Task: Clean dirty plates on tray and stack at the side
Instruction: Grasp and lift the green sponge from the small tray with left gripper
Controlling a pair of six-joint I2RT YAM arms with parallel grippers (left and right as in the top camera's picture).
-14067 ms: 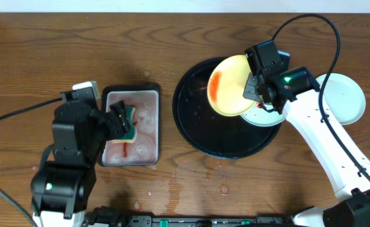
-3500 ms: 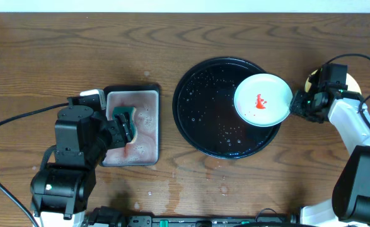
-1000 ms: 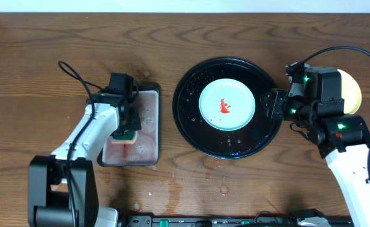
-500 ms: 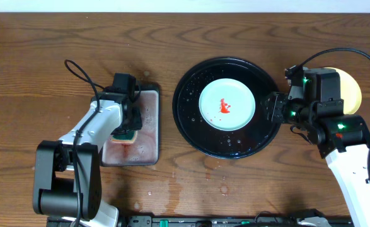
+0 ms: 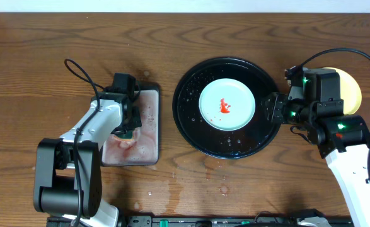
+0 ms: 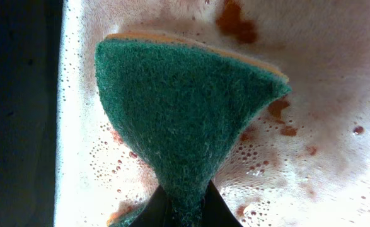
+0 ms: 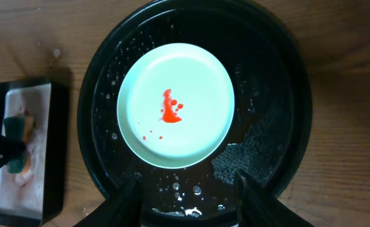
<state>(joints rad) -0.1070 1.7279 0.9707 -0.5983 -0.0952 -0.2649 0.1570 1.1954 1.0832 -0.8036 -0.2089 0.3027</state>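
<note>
A pale mint-green plate with a red sauce smear lies flat in the middle of the round black tray. The right wrist view shows the same plate and the wet tray. My right gripper hovers open over the tray's right rim, nothing between its fingers. A pale yellow plate lies on the table right of the tray, partly hidden by the right arm. My left gripper is shut on the green sponge, which is pinched into a wedge.
The sponge sits in a small rectangular black-rimmed tray of pinkish soapy water, left of the round tray. Water droplets dot the wooden table in front of the round tray. The left arm's cable loops over the table behind it.
My left gripper has shut on the sponge in the small tray. The right gripper has let go of the yellow plate, and the mint-green plate has moved to the middle of the round tray.
</note>
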